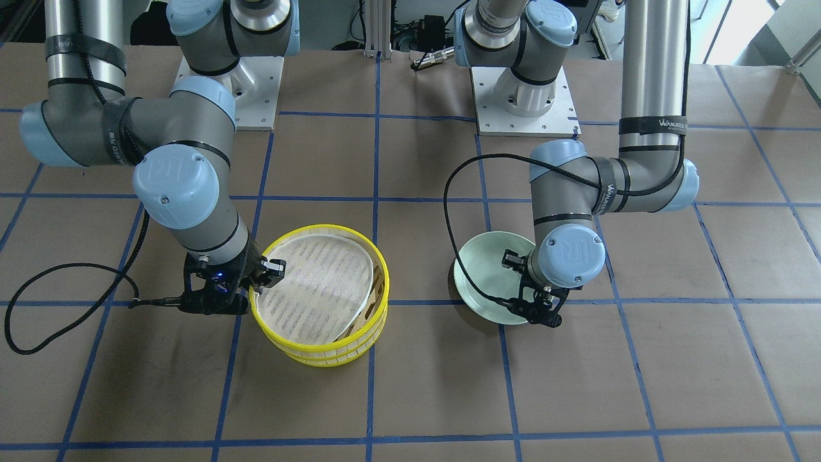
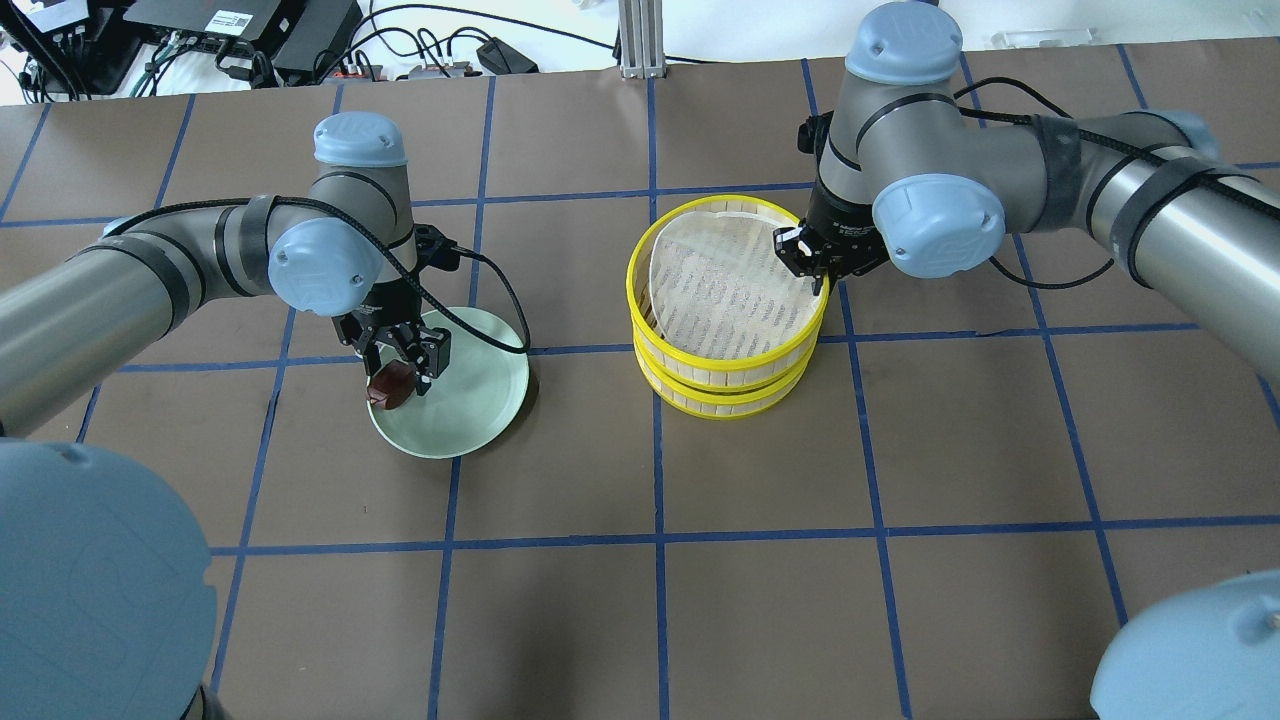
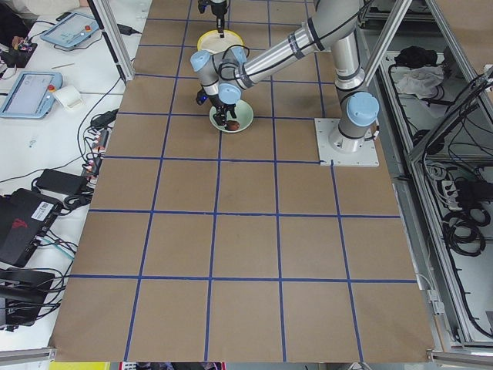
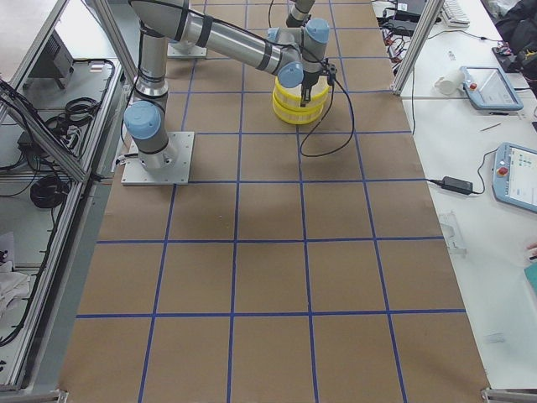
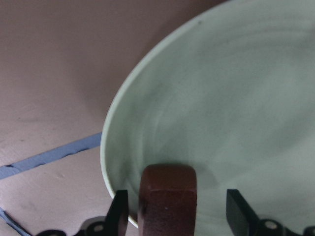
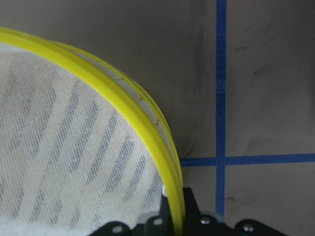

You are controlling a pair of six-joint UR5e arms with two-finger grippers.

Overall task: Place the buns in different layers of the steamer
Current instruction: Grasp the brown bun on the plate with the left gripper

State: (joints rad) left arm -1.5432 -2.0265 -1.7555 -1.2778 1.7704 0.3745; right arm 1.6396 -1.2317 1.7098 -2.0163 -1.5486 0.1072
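The dark reddish-brown bun (image 2: 392, 385) sits at the near edge of a pale green plate (image 2: 470, 410). My left gripper (image 2: 400, 375) is open and straddles it; the left wrist view shows the bun (image 5: 167, 196) between the fingers with a gap on each side. The steamer (image 2: 720, 390) stands with its two yellow-rimmed layers stacked and a whitish liner on top. My right gripper (image 2: 805, 250) is shut on the top layer's rim (image 6: 147, 128), one finger inside and one outside. The cream-white bun is hidden or out of view.
The brown table has blue tape lines. The plate (image 1: 481, 269) lies about one grid square from the steamer (image 1: 321, 356). The top liner (image 1: 321, 289) is rumpled and lifted along one side. Black cables hang from both wrists.
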